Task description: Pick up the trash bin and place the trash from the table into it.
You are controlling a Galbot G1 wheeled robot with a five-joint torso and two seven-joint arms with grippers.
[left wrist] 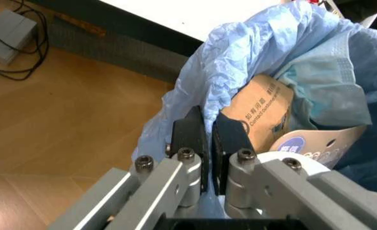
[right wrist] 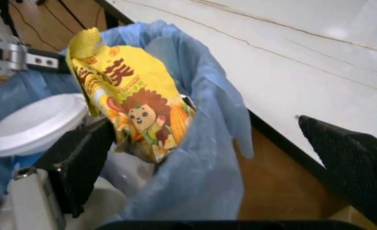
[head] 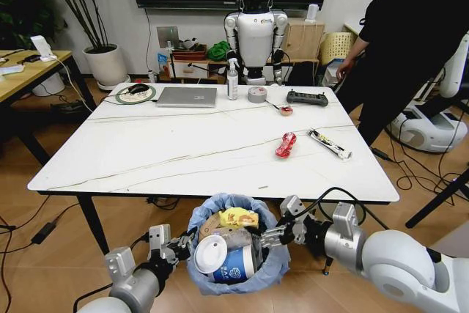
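Bright, even indoor light; soft glare on the white table [head: 183, 148], faint shadows beneath it, and blurred close wrist views.

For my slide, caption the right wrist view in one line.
Right end effector open over the blue-bagged trash bin, a yellow corn-snack wrapper resting inside beside the marble table.

Light-blue bag lining the trash bin [head: 272, 265] — yellow cartoon-printed snack wrapper [right wrist: 134, 112], white lid [head: 211, 253].
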